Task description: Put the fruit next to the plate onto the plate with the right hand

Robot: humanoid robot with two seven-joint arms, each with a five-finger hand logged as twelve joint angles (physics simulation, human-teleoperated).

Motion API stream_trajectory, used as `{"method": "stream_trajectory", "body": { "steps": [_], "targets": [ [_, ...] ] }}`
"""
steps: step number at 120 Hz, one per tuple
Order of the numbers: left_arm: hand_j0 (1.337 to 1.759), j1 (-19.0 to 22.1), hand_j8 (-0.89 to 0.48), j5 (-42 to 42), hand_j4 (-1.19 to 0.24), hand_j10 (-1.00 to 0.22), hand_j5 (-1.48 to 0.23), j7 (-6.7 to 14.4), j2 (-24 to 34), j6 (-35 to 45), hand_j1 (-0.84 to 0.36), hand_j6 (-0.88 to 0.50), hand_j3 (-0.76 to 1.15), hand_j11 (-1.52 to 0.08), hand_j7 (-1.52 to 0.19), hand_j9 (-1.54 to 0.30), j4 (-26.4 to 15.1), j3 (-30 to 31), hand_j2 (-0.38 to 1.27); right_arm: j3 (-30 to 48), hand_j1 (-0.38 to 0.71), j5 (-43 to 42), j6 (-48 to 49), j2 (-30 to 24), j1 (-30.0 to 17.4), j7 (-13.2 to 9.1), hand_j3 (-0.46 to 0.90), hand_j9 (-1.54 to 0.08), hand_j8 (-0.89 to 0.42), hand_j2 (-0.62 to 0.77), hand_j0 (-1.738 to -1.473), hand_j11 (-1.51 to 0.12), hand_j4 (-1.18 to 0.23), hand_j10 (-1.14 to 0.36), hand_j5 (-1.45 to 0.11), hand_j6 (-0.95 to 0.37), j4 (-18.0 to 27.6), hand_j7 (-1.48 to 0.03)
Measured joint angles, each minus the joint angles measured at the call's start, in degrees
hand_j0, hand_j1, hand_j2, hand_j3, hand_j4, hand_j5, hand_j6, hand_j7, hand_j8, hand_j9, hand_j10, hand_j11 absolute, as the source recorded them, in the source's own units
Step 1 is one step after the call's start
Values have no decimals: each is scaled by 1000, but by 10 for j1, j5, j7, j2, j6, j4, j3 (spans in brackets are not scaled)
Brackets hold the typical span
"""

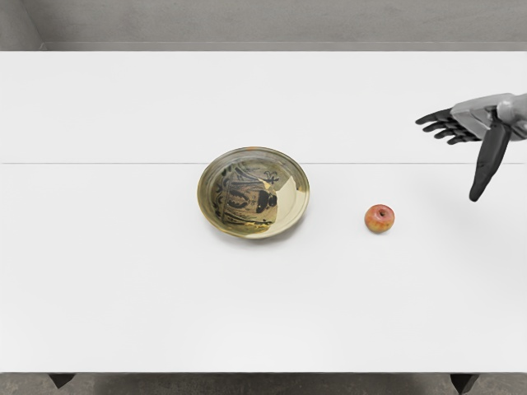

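Hovering right hand [465, 132], fingers spread, held nothing | one apple [380, 218] sat on white desk [123, 271], right of one plate [253, 192], apart from it | hand well apart from apple

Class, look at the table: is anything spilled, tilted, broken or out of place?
Nothing stands out. The plate sits flat and whole, the fruit rests apart on the table, and the right hand hovers open.
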Motion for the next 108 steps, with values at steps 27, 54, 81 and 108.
{"method": "stream_trajectory", "body": {
  "steps": [27,54,81,108],
  "targets": [
    [1658,0,0,0,0,0,0,0,0,0,349,0,0,0,0,0,0,0,0,3,-349,3,0,3,4,-4,0,0,-5,0,-1658,0,-5,-4,-1,-6,1,0],
    [1658,0,0,0,0,0,0,0,0,0,349,0,0,0,0,0,0,0,0,5,-349,3,0,3,44,-54,0,0,-5,0,-1658,0,-5,-4,-1,-6,82,0],
    [1658,0,0,0,0,0,0,0,0,0,349,0,0,0,0,0,0,0,0,5,-349,-25,0,3,49,-62,0,0,-5,0,-1658,0,-4,-3,-1,-6,158,0],
    [1658,0,0,0,0,0,0,0,0,0,349,0,0,0,0,0,0,0,0,4,-349,-71,0,19,35,-62,0,0,-5,0,-1658,0,-4,-3,-1,-6,201,0]
  ]
}}
